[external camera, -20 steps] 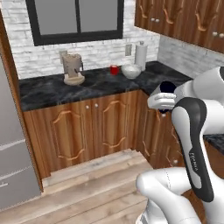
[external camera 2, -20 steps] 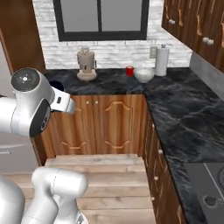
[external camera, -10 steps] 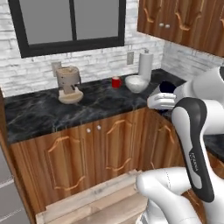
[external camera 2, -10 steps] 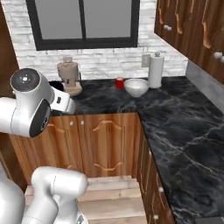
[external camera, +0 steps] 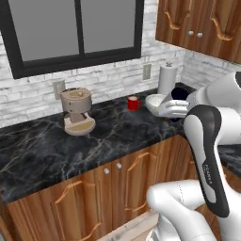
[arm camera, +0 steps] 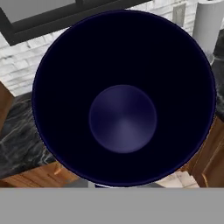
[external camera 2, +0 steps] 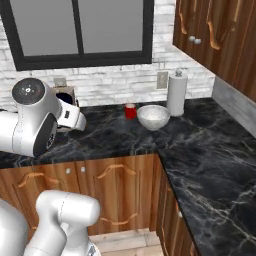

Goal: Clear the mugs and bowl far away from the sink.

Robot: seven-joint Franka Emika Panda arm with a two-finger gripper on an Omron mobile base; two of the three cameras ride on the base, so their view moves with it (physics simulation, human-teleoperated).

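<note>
Mug w/ navy inside [arm camera: 123,105] sits right at the hand camera, mouth facing the lens, so its long axis runs straight along the tool's line of sight; round base shows as a paler disc at centre. In left base view the same mug [external camera: 179,94] shows as a dark opening at the end of the white arm, held above the table [external camera: 42,155] edge, near the bowl. In right base view its dark mouth [external camera 2: 63,97] peeks from behind the arm's big round joint. Tool fingers aren't visible anywhere, so whether they clamp the mug can't be told; mug hangs at the hand, off the table.

Arm pose: rises from base, upper link w/ dark joint cover goes up, elbow bent, forearm and wrist reach fwd roughly level, at about table height or a bit above. Hand points toward the back wall w/ window.

Red mug [external camera: 133,102] stands upright on the table, near the brick wall, mouth up, axis vertical; right base view shows it [external camera 2: 130,111] just beside the bowl. Handle direction too small to tell.

Bowl [external camera 2: 153,117], pale grey-white, upright, open side up, sits between red mug and paper towel roll [external camera 2: 176,93], which stands upright close to the corner. Tan coffee machine [external camera: 77,111] stands on the table under the window, well apart from the red mug.
</note>
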